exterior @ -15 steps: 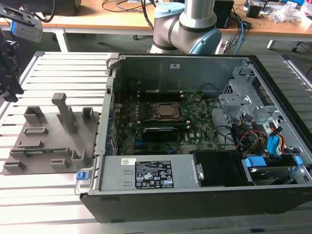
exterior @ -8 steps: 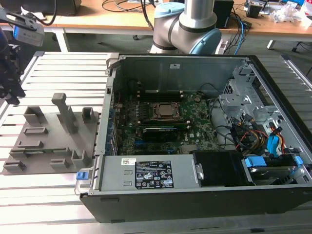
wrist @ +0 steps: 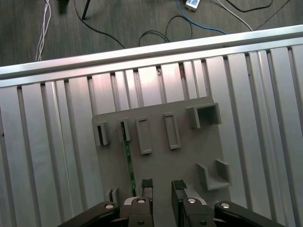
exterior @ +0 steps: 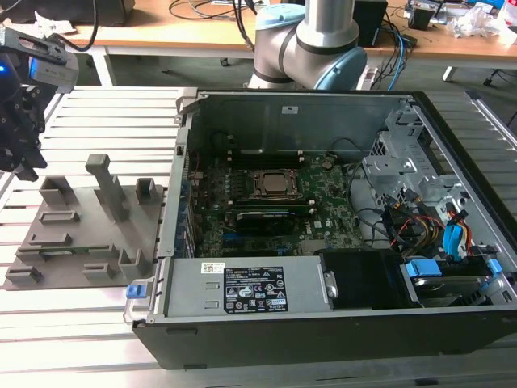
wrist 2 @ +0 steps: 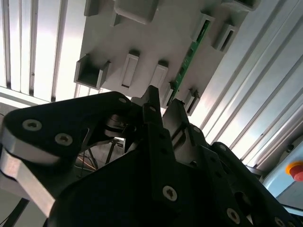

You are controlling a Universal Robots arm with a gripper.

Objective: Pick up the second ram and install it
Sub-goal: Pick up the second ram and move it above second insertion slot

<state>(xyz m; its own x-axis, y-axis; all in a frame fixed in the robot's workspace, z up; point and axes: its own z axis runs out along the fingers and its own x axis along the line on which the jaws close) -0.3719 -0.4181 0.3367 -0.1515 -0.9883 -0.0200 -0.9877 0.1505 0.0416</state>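
The second ram [wrist: 128, 161] is a thin green stick lying in a slot of the grey holder tray [wrist: 189, 161]. In the second wrist view the ram [wrist 2: 187, 59] runs along the tray [wrist 2: 142, 47] just beyond my fingertips. My gripper [wrist: 162, 185] hovers above the tray, open, with nothing between its fingers, and the ram sits slightly to one side of the gap. In the exterior view my gripper [exterior: 23, 158] hangs over the far end of the tray [exterior: 81, 234], at the exterior view's left.
An open computer case [exterior: 323, 323] lies at the exterior view's right of the tray, with the CPU socket [exterior: 275, 184] and long black memory slots [exterior: 262, 218] on its motherboard. The arm's base [exterior: 311, 40] stands behind the case. Everything rests on a slatted metal table [wrist: 47, 156].
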